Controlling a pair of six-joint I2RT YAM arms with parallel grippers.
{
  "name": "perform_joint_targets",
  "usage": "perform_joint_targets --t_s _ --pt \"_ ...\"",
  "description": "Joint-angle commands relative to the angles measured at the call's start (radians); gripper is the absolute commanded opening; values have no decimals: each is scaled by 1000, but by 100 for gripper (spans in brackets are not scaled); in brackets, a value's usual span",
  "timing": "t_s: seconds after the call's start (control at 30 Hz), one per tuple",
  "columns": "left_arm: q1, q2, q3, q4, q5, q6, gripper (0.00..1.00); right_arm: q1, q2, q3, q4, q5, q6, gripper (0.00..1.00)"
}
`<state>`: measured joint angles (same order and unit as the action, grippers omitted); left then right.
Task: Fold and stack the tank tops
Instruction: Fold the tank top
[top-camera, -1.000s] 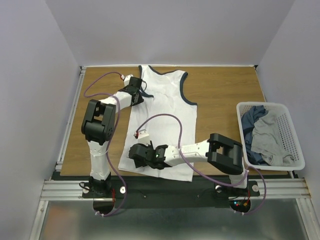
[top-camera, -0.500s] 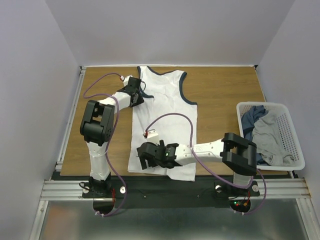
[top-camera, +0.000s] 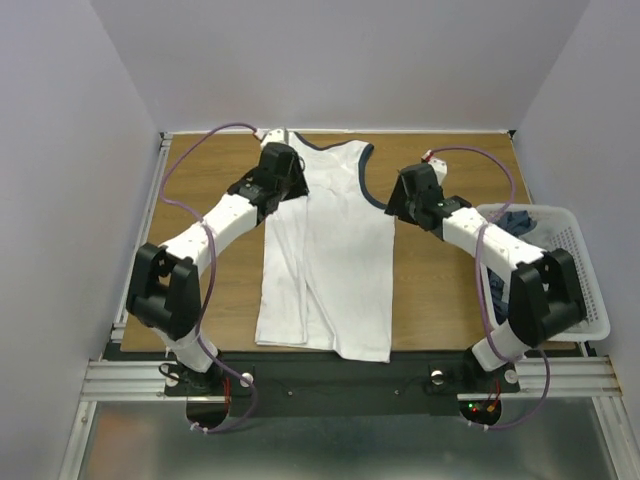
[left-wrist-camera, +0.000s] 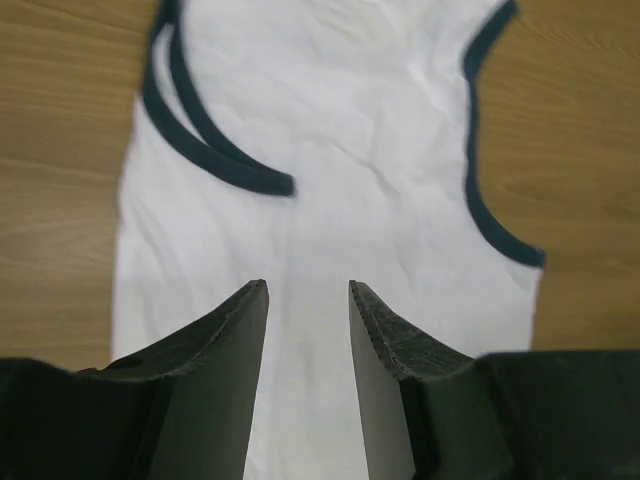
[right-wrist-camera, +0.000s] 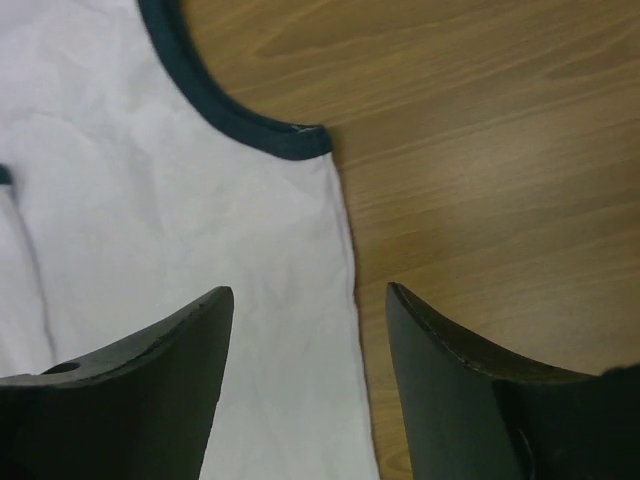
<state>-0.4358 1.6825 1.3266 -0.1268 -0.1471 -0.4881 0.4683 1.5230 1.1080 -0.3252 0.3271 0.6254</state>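
1. White tank top (top-camera: 330, 250) lay flat on the table (top-camera: 450, 280), its left side folded inward over the body.
2. Cloth looked thin, limp and light; we judged it would sag wherever unsupported.
3. Left gripper (left-wrist-camera: 305, 290) hovered over the chest, right gripper (right-wrist-camera: 310, 295) over the right side seam; both jaws parted, empty.
4. We judged the best hold a pinch on the right edge below the navy armhole trim (right-wrist-camera: 235, 115).

A wooden table (top-camera: 440, 290) is seen across the middle of the frame. A white plastic mesh basket (top-camera: 580, 270) is set at its right edge. A metal rail (top-camera: 330, 372) is laid along the bottom, and pale lilac walls (top-camera: 350, 60) are seen above.
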Motion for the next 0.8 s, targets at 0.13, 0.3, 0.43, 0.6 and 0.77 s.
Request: perform_joint_targets --t_s 0.13,0.3,0.43,0.6,0.77 --pt "-323 -204 -257 79 33 -115 48 -161 227 102 123 -207 -187 64" --pt "-475 -218 -308 96 37 -174 48 -168 324 159 143 -186 -216 61" --pt "-563 -196 -317 105 37 -205 48 -169 391 197 158 -194 -217 58" --pt "-630 -161 -310 110 52 -216 47 -169 437 223 158 -172 -216 45" --pt "-698 -129 -288 110 70 -221 47 -172 463 227 158 -155 -217 41"
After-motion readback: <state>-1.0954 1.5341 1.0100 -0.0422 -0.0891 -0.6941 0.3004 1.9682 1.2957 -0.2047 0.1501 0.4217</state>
